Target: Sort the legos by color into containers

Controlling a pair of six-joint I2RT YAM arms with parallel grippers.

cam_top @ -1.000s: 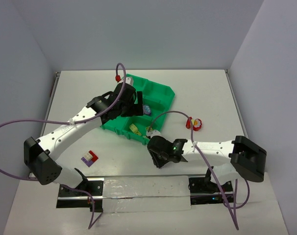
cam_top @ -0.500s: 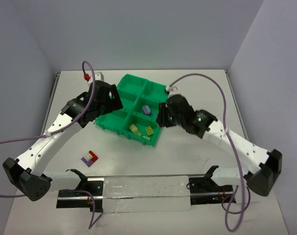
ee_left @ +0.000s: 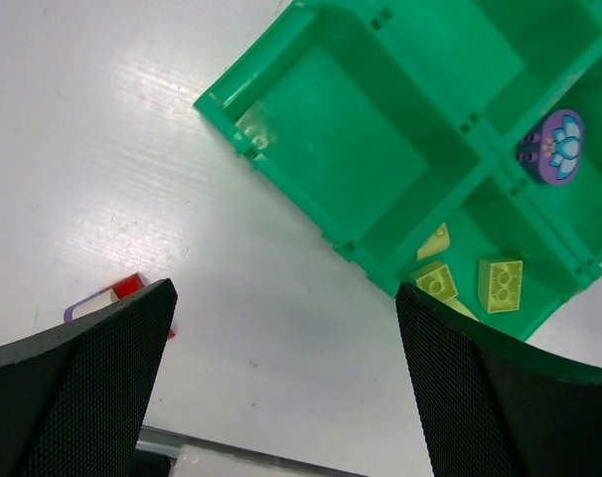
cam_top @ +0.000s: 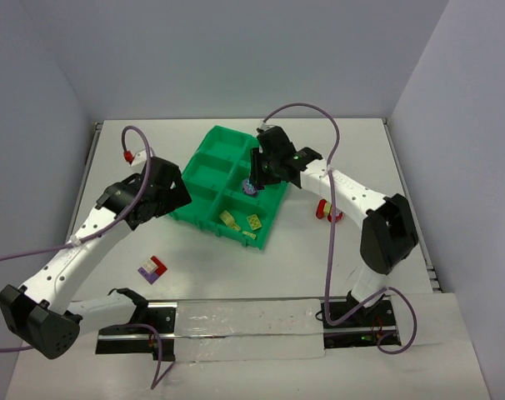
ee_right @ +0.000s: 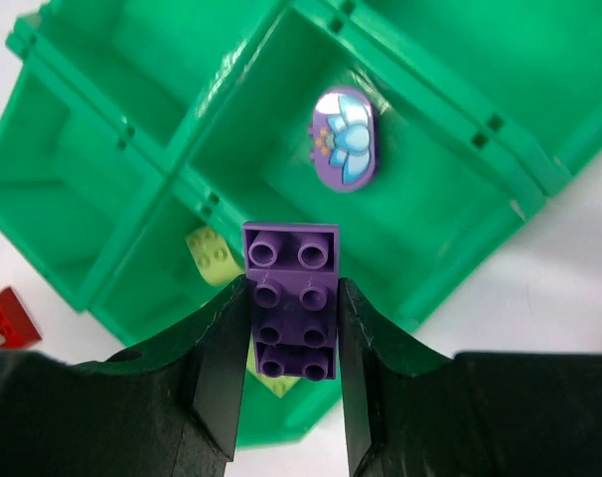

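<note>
The bright green tray (cam_top: pixel 204 173) lies mid-table. My right gripper (cam_top: pixel 253 178) is shut on a purple brick (ee_right: pixel 291 256) and holds it above the tray's right side, over the compartment wall near the compartment with a round purple flower piece (ee_right: pixel 347 137). Yellow bricks (cam_top: pixel 252 222) lie in the near right compartment and also show in the left wrist view (ee_left: pixel 500 284). My left gripper (cam_top: pixel 174 200) is open and empty above the table just left of the tray. A small red, white and purple brick stack (cam_top: pixel 152 268) lies on the table at the near left.
A red and yellow piece (cam_top: pixel 329 210) lies on the table right of the tray. A red brick (ee_right: pixel 10 318) shows at the left edge of the right wrist view. A metal rail (cam_top: pixel 236 321) runs along the near edge by the arm bases.
My right arm has swung from the near table up over the tray's right side. My left arm has drawn back from over the tray to its left side.
</note>
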